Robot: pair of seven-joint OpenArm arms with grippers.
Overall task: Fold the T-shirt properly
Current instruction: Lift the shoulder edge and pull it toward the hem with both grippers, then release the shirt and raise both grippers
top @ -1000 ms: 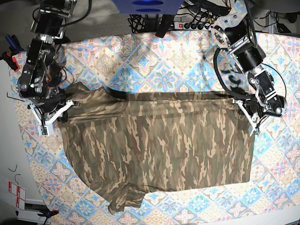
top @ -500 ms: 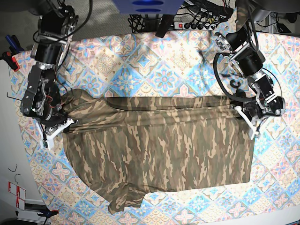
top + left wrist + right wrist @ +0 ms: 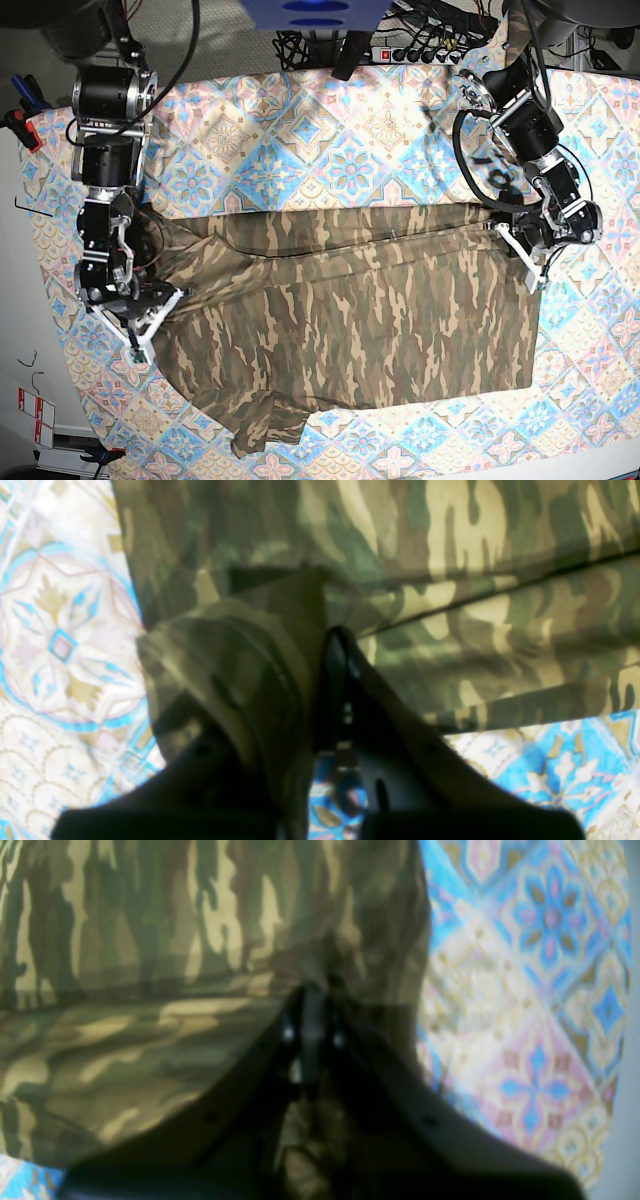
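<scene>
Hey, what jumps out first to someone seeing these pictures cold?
A large camouflage-print cloth T-shirt sprawls across the middle of a pastel diamond-patterned tablecloth. The right end effector is shut on its edge at the base view's left, and the left end effector pinches the opposite edge.

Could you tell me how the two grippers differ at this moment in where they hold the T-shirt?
The right gripper pinches the T-shirt at its sleeve end; the left gripper pinches the opposite, straight-edged end. The right gripper sits nearer the table's front than the left. Both are shut on cloth.
</scene>
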